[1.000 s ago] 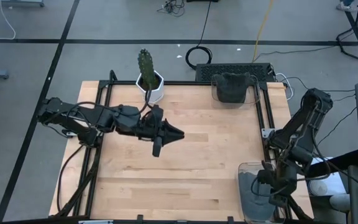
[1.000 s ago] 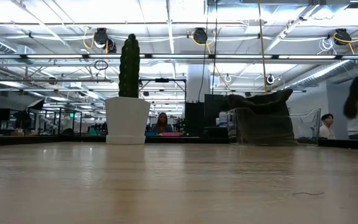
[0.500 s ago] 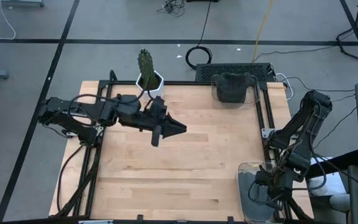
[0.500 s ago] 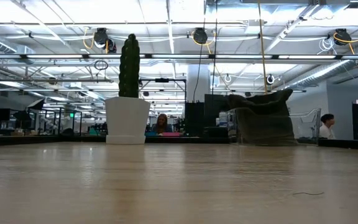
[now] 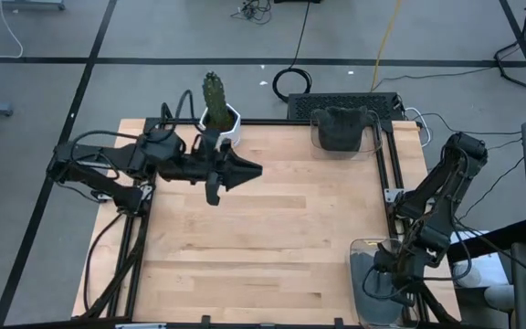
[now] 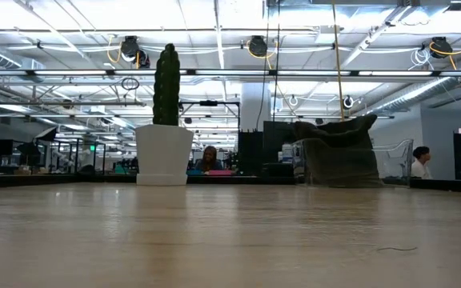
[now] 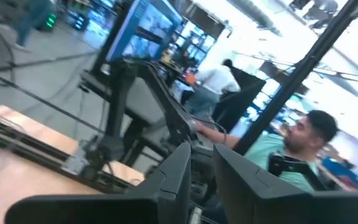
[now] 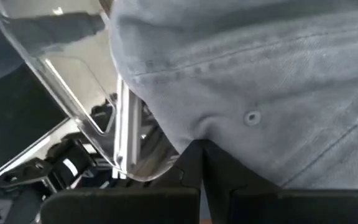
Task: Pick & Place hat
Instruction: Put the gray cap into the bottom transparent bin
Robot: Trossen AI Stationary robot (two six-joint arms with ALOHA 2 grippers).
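Fabric of a grey hat (image 8: 266, 81) is being pinched between the closed fingers of the right gripper (image 5: 393, 270), down inside the clear bin (image 5: 359, 251) at the table's (image 5: 272, 247) near right corner. A move further down is being called for, so the cloth can be set down in the bin. The left gripper (image 5: 245, 170), jaws part open and empty, is being held above the table near the potted cactus (image 5: 214, 93).

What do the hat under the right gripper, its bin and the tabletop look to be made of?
The hat looks like grey woven cloth, probably cotton twill: stitched seams and a small eyelet show. Its bin looks like clear glossy plastic, see-through with bright reflections. The tabletop looks like light wood in joined strips, matte. The right gripper reaches into the bin.
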